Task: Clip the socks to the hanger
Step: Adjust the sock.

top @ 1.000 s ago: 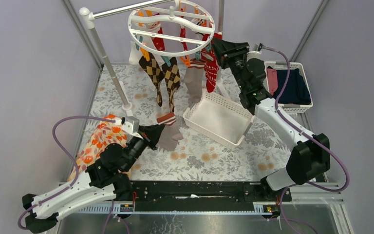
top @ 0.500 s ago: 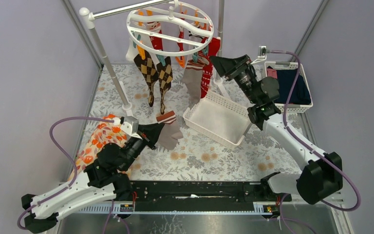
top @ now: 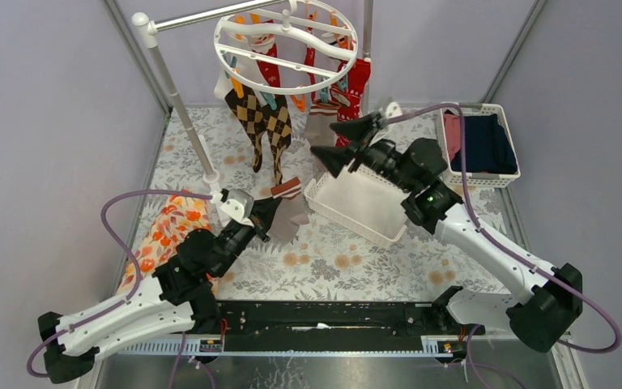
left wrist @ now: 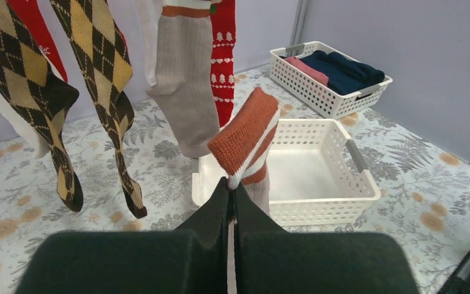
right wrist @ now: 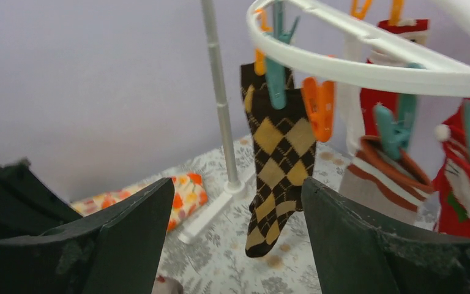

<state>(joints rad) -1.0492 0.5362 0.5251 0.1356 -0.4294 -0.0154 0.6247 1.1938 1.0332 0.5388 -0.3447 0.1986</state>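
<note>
The round white hanger hangs at the back, with argyle socks, a taupe sock and red Christmas socks clipped to it. My left gripper is shut on a taupe sock with an orange-and-white striped cuff and holds it off the table, below and in front of the ring. In the left wrist view the cuff stands up from the shut gripper. My right gripper is open and empty, just right of the hanging socks. Its view shows the ring, teal and orange clips and an argyle sock between the fingers.
A white slatted basket lies tilted under the right arm. A second basket with navy and pink clothes stands at the back right. The orange floral cloth lies at the left. The grey pole and its foot stand left of the hanger.
My right arm has swung down and left from the hanger's right side and now sits open over the basket. My left gripper still holds the striped-cuff sock and has barely moved. The hanger swayed.
</note>
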